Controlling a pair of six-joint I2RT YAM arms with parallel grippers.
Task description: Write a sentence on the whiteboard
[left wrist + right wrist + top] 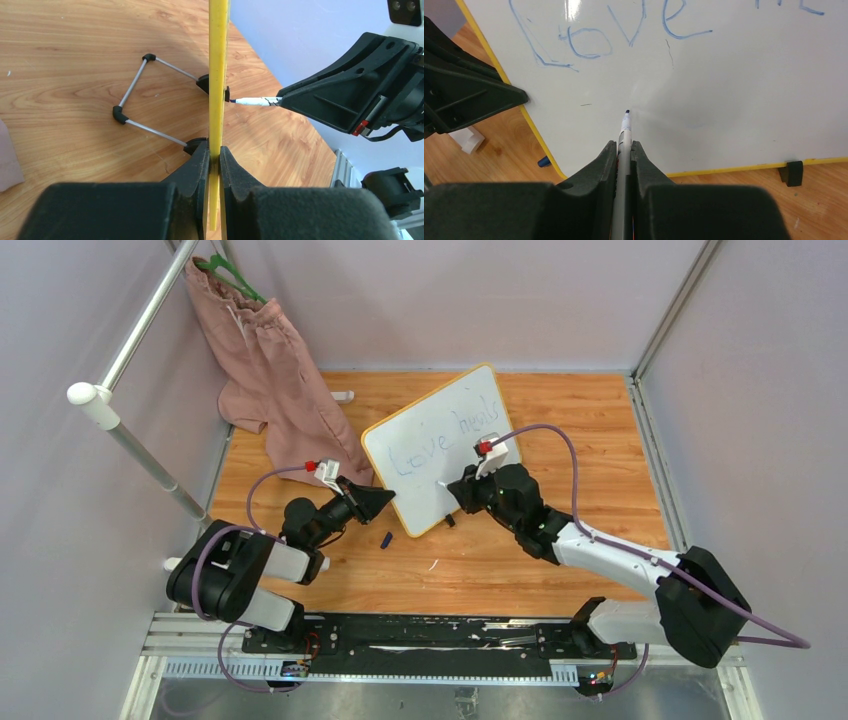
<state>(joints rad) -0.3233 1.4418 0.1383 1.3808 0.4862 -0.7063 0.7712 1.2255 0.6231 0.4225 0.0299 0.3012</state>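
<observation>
Item: whiteboard — propped upright mid-table, writing face toward my right arm. My left gripper is clamped on its yellow edge, likely steadying it against pen pressure. My right gripper is closed on the marker, whose tip is at the blank area beneath the sentence — room for its remaining words.

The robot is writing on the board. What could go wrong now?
1. The left gripper pinches only the thin yellow edge of the whiteboard, so a hard push from the marker might twist or tip it.
2. The right gripper holds the marker tip just under "Love"; a slip could scribble over it.
</observation>
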